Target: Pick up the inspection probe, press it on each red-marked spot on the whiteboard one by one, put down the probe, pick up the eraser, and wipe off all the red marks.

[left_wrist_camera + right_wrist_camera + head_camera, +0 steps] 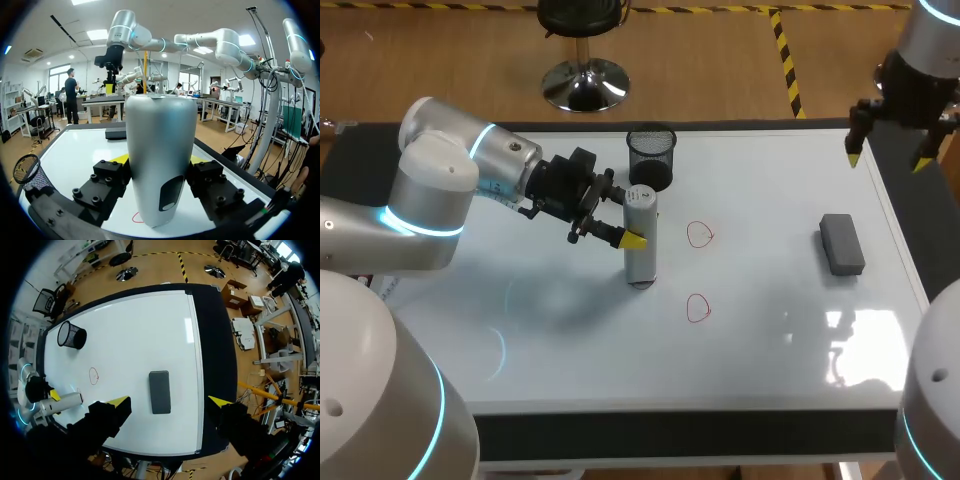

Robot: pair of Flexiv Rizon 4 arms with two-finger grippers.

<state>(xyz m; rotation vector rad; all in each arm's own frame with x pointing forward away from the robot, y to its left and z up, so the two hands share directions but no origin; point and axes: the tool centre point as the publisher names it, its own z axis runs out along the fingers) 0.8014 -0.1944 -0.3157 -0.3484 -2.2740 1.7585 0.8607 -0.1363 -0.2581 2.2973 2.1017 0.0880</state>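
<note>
The inspection probe (pixel 641 238), a grey cylinder, stands upright on the whiteboard (pixel 770 340), left of two red circles (pixel 700 235) (pixel 698 308). My left gripper (pixel 638 239) comes in from the left and is shut on the probe's middle. In the left wrist view the probe (pixel 160 150) fills the gap between the yellow-tipped fingers (pixel 120 159), with a red circle (pixel 135 218) at its foot. The dark grey eraser (pixel 842 243) lies at the right. High above the board's far right corner, my right gripper (pixel 888 150) hangs open and empty, with the eraser (pixel 160 391) below it.
A black mesh cup (pixel 651 157) stands just behind the probe, near the board's far edge. A dark border runs along the board's front and right edges (pixel 910 250). In the right wrist view the cup (pixel 71 334) and one red circle (pixel 93 375) show.
</note>
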